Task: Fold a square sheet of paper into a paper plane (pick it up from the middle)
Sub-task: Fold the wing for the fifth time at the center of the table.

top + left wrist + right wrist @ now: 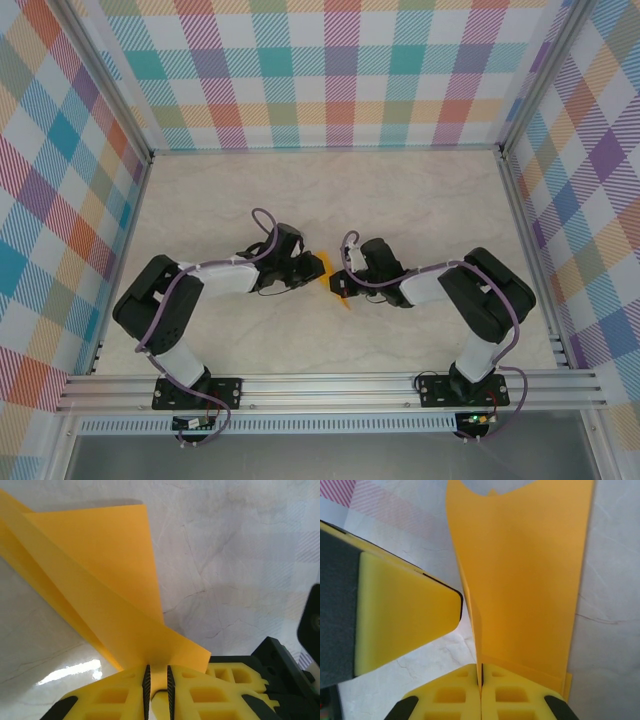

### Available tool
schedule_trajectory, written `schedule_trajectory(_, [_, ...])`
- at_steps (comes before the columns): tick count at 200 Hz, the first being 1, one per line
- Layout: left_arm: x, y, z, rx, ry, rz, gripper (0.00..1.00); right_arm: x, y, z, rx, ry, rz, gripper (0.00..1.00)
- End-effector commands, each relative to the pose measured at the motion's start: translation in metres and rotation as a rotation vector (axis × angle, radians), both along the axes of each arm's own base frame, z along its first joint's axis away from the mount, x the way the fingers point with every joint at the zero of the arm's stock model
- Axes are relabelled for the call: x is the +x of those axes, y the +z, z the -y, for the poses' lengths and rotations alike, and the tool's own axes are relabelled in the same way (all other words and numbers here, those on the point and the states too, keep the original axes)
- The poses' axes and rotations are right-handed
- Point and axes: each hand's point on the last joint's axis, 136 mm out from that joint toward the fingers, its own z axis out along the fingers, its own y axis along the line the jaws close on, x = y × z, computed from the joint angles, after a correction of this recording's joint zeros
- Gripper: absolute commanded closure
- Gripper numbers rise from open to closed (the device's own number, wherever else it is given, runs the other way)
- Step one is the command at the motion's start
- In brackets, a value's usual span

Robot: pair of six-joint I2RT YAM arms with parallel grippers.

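Spanning the view, the marble table (400,200) has both arms meeting at its centre. The left gripper (308,268), from nine o'clock, and the right gripper (345,283), from three o'clock, reach the creased square sheet of paper (326,268) between them, but only the right one pinches it.

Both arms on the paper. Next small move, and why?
Probably lower the sheet onto the table and press the fold flat. The right gripper is shut on one edge, the left gripper is part open at another, and the folded layers gape apart.
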Motion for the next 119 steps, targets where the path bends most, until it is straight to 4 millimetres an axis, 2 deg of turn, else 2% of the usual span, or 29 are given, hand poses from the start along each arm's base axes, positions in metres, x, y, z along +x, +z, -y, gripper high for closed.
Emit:
schedule_trajectory(1, [-0.0021,0.0186,-0.0061,0.027,-0.008,0.071,0.81,-0.0002,0.0193,-0.0079,0.071,0.031,-0.039,0.96])
schedule_trajectory(55, [-0.0061,0.0149,-0.0093,0.020,-0.006,0.081,0.81,0.0031,0.0201,-0.0068,0.131,0.024,-0.150,0.96])
schedule_trajectory(119, [-0.0066,0.0101,-0.0121,0.025,0.003,0.091,0.83,0.0003,0.0131,-0.0163,0.159,0.079,-0.241,0.97])
